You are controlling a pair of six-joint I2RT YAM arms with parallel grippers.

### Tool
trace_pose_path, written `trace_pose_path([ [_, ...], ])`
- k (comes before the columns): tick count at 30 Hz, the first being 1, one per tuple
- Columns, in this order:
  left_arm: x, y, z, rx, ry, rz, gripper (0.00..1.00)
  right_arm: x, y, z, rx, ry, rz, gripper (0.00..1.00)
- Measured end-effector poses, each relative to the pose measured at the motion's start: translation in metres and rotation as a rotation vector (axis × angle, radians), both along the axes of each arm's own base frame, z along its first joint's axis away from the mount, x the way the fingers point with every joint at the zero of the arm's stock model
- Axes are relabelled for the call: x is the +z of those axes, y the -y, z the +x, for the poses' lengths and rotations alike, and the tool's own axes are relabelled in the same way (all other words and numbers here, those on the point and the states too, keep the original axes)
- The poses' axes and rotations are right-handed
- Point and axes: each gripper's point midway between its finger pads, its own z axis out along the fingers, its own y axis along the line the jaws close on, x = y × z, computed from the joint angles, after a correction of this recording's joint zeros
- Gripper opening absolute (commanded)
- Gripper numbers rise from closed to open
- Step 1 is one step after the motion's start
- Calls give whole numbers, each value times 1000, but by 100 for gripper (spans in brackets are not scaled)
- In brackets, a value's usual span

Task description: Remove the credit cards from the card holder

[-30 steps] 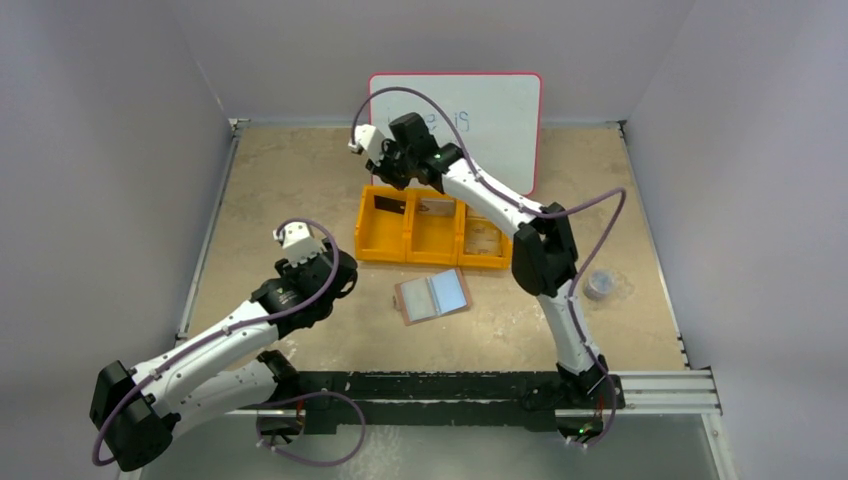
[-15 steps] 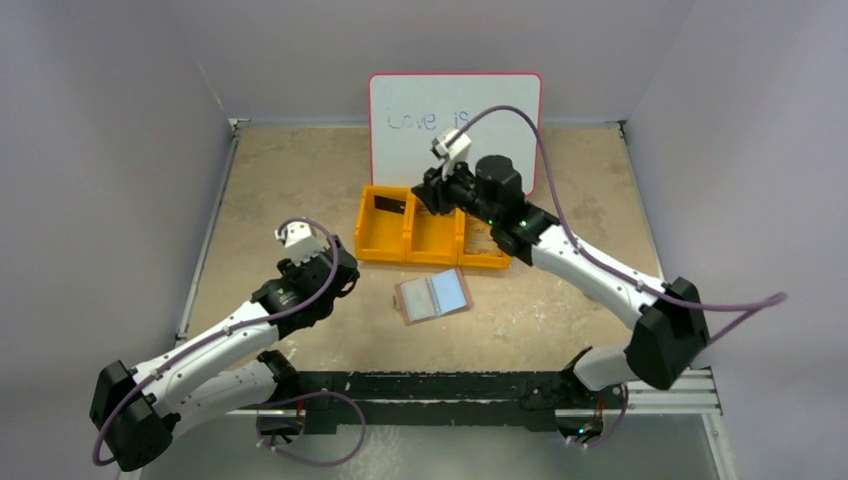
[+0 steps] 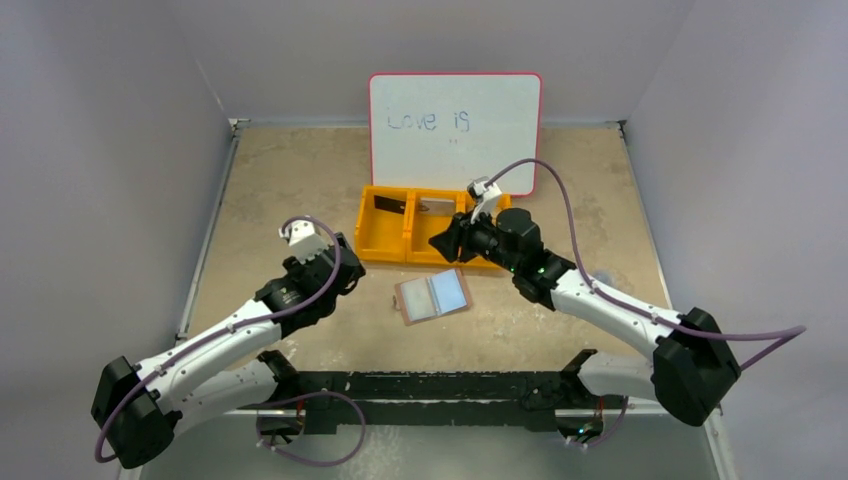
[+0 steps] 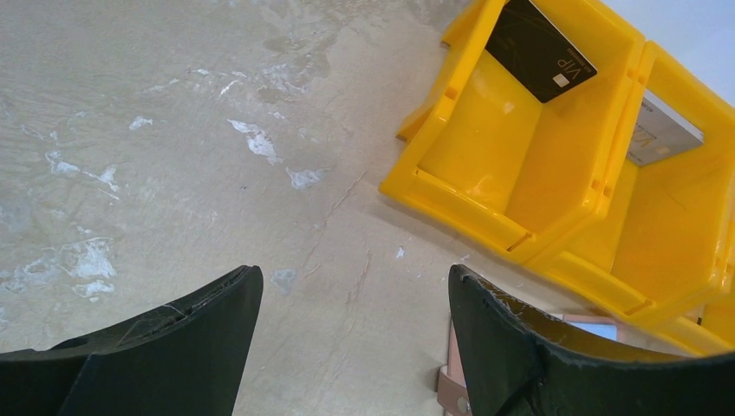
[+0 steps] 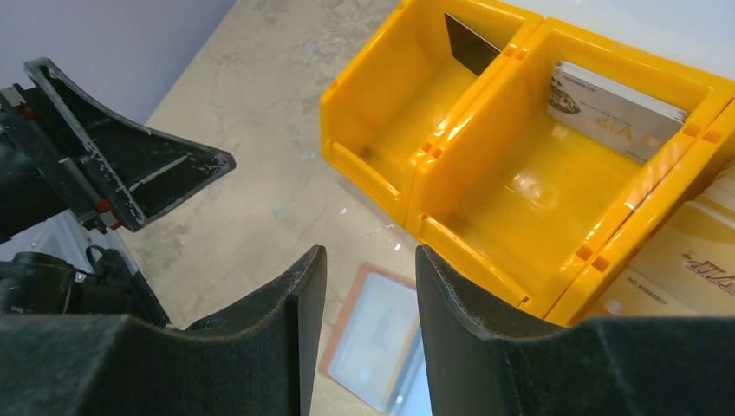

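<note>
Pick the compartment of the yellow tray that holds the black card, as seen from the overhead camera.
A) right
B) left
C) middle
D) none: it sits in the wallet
B: the black card leans in the left compartment of the tray, and the grey card is in the middle one.

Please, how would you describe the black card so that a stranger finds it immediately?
Find the whiteboard at the back; the yellow three-compartment tray lies just before it. The black card leans in the tray's left compartment: the only dark one; the grey card and the beige card are pale.
</note>
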Motion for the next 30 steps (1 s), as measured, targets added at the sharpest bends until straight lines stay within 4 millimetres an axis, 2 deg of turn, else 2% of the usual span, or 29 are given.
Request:
trace_pose_path([
  [3,0,1,0,-2,1,-4,79,2,-3,-2,11,-10,18,45],
  [7,0,2,0,-9,-3,-9,79,-6,-14,-14,35,-31,-1,46],
  [10,-4,6,-1,-23,-13,-21,79,-22,-28,-30,62,-55,-46,46],
  [14,-13,12,-4,-54,-35,-40,79,-59,-40,-50,72,-107,-153,46],
  [17,-20,18,-6,-83,-57,-47,79,-80,-40,-60,48,-141,-221,47],
  [24,-28,37,-4,-144,-80,-86,79,-89,-39,-66,11,-149,-257,47],
  [30,-33,50,-4,-196,-99,-111,78,-116,-34,-76,-17,-223,-283,47],
])
